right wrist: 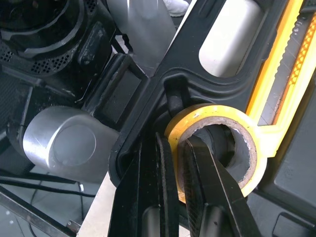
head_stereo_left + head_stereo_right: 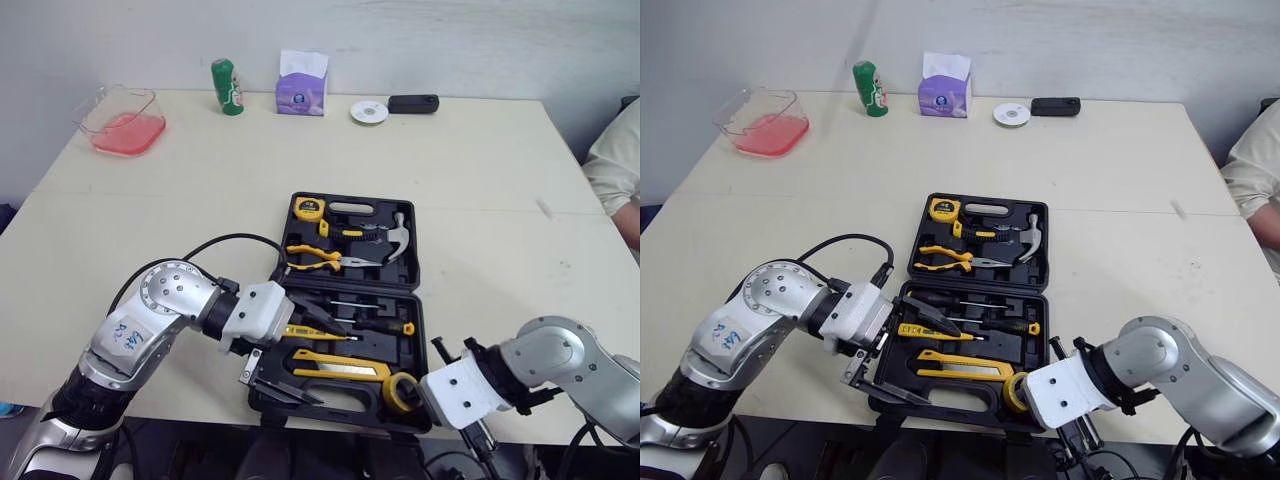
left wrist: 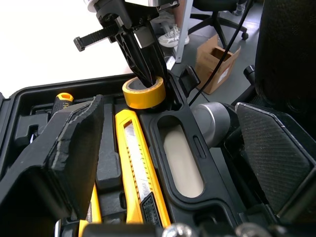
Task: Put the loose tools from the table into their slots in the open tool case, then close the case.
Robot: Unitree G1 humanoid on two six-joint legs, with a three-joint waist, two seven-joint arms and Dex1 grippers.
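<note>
Head views: An open black case lies on a pale table, close to the table's front edge. The case's far half holds a tape measure, pliers and a hammer. Its near half holds screwdrivers and a yellow knife. The yellow tape roll sits in the case's near right corner, just beside the knife's end. The right gripper meets the roll from the table's front edge. The left gripper hovers over the case's near left corner.

Left wrist view: The left fingers are released and spread wide. One is above the screwdrivers inside the case and the other is outside the front rim, with the handle between them.

Right wrist view: The right gripper is clenched on the roll's wall, one finger inside the ring, one outside against the case rim.
</note>
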